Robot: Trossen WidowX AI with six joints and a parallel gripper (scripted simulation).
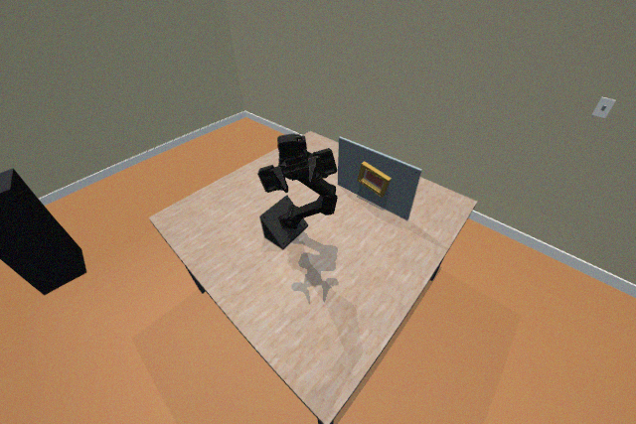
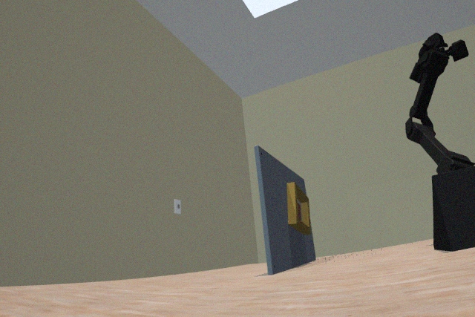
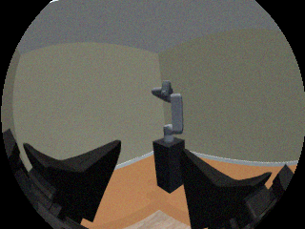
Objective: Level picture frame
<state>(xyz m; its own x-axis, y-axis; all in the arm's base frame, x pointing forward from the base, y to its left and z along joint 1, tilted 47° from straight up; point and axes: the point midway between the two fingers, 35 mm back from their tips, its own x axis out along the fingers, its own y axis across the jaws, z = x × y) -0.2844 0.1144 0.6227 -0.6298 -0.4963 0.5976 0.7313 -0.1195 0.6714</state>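
Observation:
The yellow picture frame [image 1: 376,172] [image 2: 292,206] hangs on the blue-grey upright board [image 1: 349,163] [image 2: 273,191]. Against the board's edges it is tilted, with its left side higher and its right side lower in the top view. The screw and the strip behind it are hidden. My gripper [image 1: 298,185] [image 3: 151,150] is partly open and empty, raised high above the table near the arm's base, well apart from the frame. It points away from the board, and the wrist view does not show the frame.
The board stands on the wooden table [image 1: 231,234] [image 2: 191,294]. The arm's black base [image 1: 282,229] [image 2: 453,209] stands across from it. A black pedestal [image 1: 41,239] [image 3: 168,164] stands on the floor beyond the table, with a grey arm-like object [image 3: 176,113] on top in the wrist view.

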